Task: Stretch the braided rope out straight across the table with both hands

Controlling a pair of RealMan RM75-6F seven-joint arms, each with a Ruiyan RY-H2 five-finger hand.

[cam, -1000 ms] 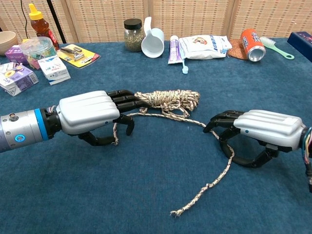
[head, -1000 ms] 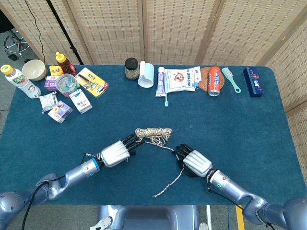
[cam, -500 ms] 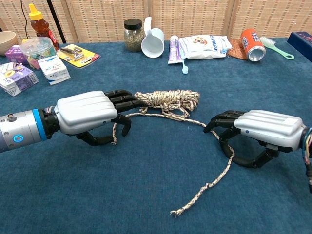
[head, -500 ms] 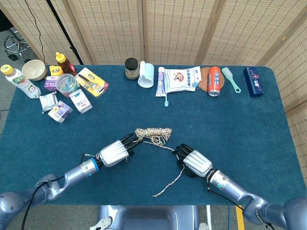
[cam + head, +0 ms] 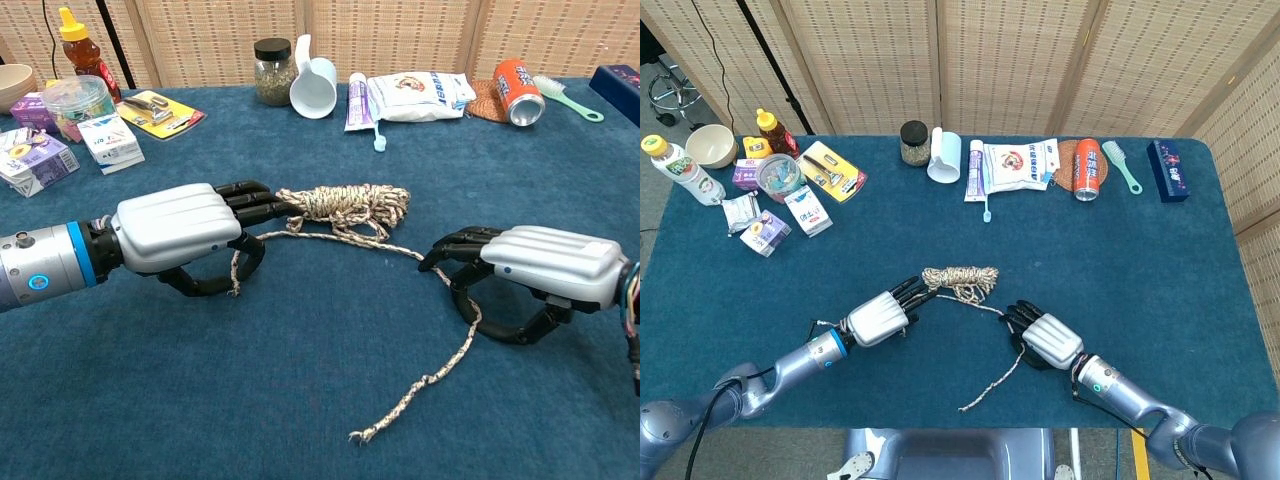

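The braided rope lies mid-table with its coiled bundle between my hands. My left hand reaches to the coil's left end, and its thumb and fingers pinch a short strand that hangs below them. From the coil, one strand runs right to my right hand, which is curled round it. The loose tail trails from there toward the front edge and ends frayed.
Along the far edge stand a jar, a white cup, a toothpaste tube, a snack bag, an orange can, a brush and a blue box. Bottles, a bowl and small boxes crowd the far left.
My left hand's thumb has curled up toward its fingers onto the short strand, and the hand has drawn slightly left. The right hand and the tail have not moved.
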